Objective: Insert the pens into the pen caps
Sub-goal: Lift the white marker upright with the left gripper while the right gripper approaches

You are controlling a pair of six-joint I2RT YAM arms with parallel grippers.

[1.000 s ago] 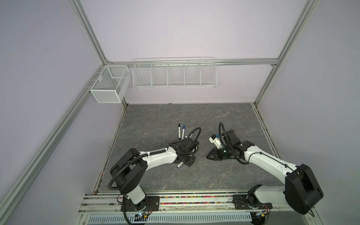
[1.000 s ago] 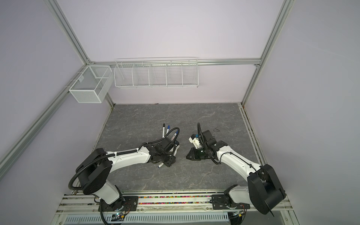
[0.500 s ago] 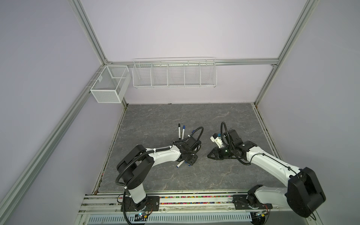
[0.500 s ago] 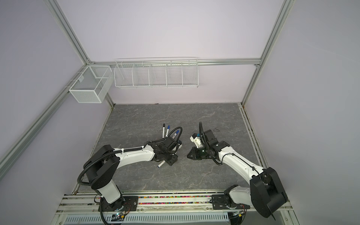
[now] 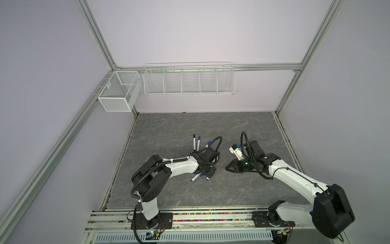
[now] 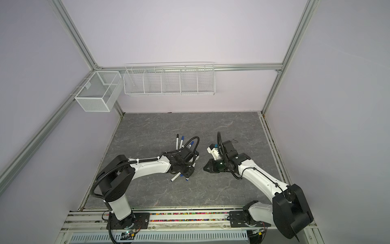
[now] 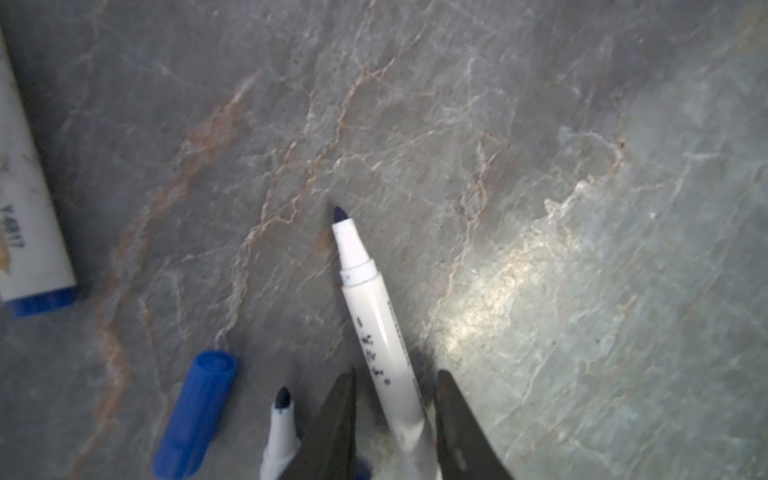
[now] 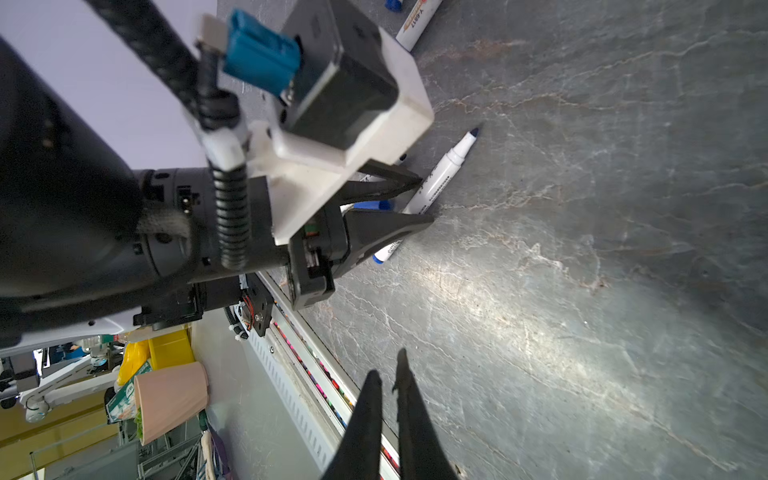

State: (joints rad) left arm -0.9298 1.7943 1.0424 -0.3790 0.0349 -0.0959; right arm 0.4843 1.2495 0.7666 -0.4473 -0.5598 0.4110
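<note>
An uncapped white pen (image 7: 374, 316) with a dark blue tip lies on the mat between the jaws of my left gripper (image 7: 397, 372). The jaws straddle its barrel with a thin gap on each side. Beside it lie a loose blue pen cap (image 7: 195, 411) and a second uncapped pen (image 7: 282, 424). In both top views the left gripper (image 5: 207, 172) sits low over these pens (image 6: 175, 177). Farther back lie three capped pens (image 5: 196, 142). My right gripper (image 8: 387, 365) hovers shut and empty to the right (image 5: 227, 168).
Another pen (image 7: 29, 216) with a blue end plug lies at the edge of the left wrist view. Two white wire baskets (image 5: 188, 79) (image 5: 118, 93) hang on the back and left walls. The mat's front edge meets a metal rail (image 5: 190, 213).
The left arm's elbow has swung in towards the middle while its gripper stayed low over the pens. The right arm has barely moved.
</note>
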